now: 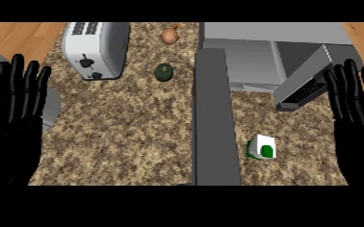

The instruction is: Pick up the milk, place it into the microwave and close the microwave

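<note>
White-and-green milk is standing untouched on the counter, below and left of the right hand, which is resting open, fingers up. Left hand is resting open too. Picking up is not yet begun; next, reaching down-left to the carton, with the microwave open just above.

left hand: black, long slim fingers | right hand: black, same shape
</note>
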